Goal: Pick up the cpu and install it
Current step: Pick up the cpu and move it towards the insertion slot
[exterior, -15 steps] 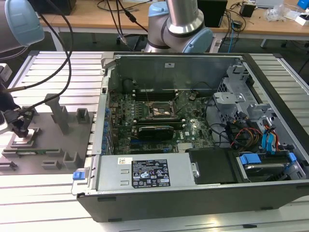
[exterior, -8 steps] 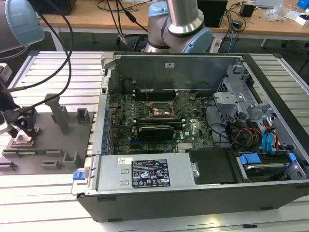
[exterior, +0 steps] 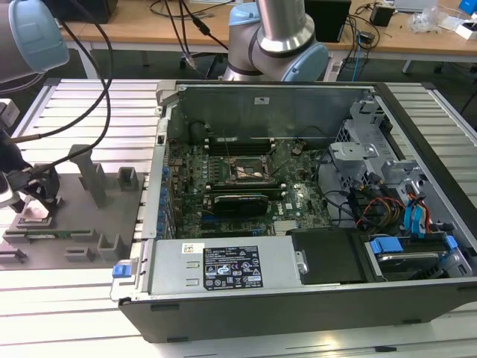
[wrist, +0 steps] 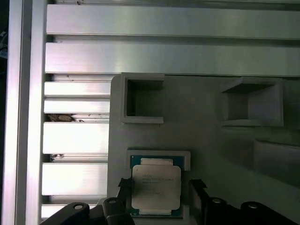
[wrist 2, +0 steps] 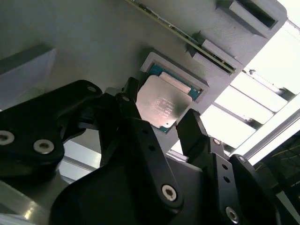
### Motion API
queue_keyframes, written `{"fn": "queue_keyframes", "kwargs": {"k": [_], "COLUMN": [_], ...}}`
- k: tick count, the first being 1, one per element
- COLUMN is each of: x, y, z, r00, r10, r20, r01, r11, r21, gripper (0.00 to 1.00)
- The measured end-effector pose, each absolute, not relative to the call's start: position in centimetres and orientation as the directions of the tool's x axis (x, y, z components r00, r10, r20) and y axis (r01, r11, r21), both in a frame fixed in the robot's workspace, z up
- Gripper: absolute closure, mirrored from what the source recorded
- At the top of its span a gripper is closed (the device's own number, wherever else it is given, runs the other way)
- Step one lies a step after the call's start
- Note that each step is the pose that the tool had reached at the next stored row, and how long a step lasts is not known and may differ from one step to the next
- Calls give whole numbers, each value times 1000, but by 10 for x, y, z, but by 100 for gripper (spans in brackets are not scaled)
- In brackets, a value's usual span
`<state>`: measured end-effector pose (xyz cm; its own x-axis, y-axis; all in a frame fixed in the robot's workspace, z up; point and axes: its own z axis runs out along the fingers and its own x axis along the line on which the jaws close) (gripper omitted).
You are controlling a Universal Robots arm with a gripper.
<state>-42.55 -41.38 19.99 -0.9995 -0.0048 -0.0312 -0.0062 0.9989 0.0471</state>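
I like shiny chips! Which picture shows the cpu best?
The first wrist view: it looks straight down on the cpu, its whole silver top lying in the gray holder. The second wrist view shows it slanted, with the gripper straddling it. In the exterior view it is a tiny pale square at the exterior view's left.

Open computer case (exterior: 313,309) beside grey, perhaps printed, tray (exterior: 89,224)

One cpu (wrist: 155,186), one grey holder plate (exterior: 112,212), one computer case (exterior: 313,306)
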Motion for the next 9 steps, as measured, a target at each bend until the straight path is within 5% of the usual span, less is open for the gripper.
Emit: {"fn": "queue_keyframes", "kwargs": {"k": [9], "x": [-428], "y": [-412], "z": [192], "r00": [-999], "r10": [-6], "r20": [-31], "r01": [-8], "r11": [999], "r21": [47], "gripper": [40]}}
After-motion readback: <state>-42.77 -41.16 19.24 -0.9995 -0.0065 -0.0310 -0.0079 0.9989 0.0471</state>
